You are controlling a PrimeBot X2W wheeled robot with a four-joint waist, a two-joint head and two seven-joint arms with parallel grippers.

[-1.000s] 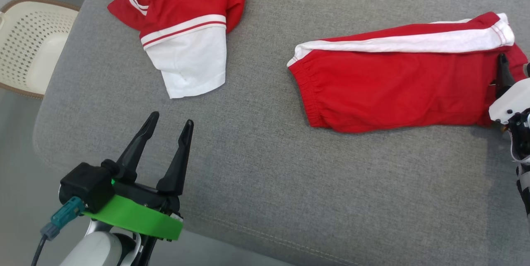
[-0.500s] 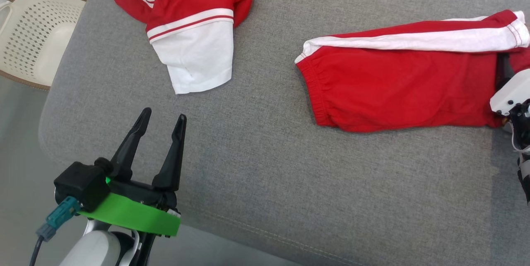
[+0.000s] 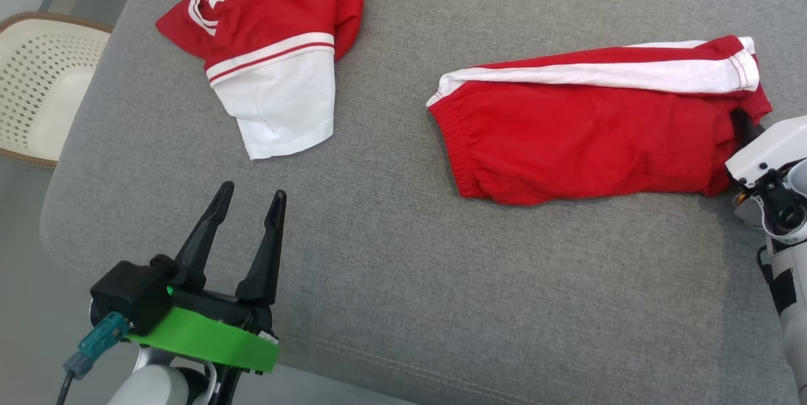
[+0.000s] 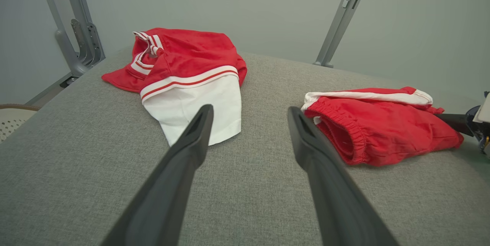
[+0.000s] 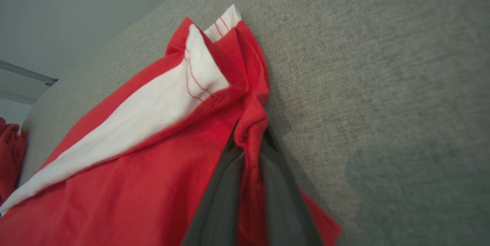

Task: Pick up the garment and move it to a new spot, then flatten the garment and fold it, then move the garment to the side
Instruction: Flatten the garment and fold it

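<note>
Head view: a grey fabric-covered worktop (image 3: 391, 279) takes up most of the frame. Its rounded corner sits at the lower left, and its front edge, with a stitched seam, runs diagonally along the bottom.

Two garments lie on it, well apart. The red shorts (image 3: 586, 140) lie flat at the centre right, with the elastic waistband toward the middle. One white side stripe runs along their upper edge, and the stitched leg hem is at the far right. The red T-shirt (image 3: 265, 26) is bunched at the upper left. Its white part (image 3: 277, 108) spreads toward the front edge below a red-and-white striped band. White curved lines on the crumpled red part cannot be read as writing.

One cream perforated basket (image 3: 44, 83) stands off the worktop at the left edge of the frame.

A broad bare stretch of grey lies between the garments and across the lower middle.

The left gripper (image 3: 252, 190) hovers at the lower left with its two fingers spread wide and nothing between them. The right gripper (image 3: 744, 124) is at the right edge of the frame. In the right wrist view its fingers are pinched narrow on a raised fold of the shorts at the hem end.
</note>
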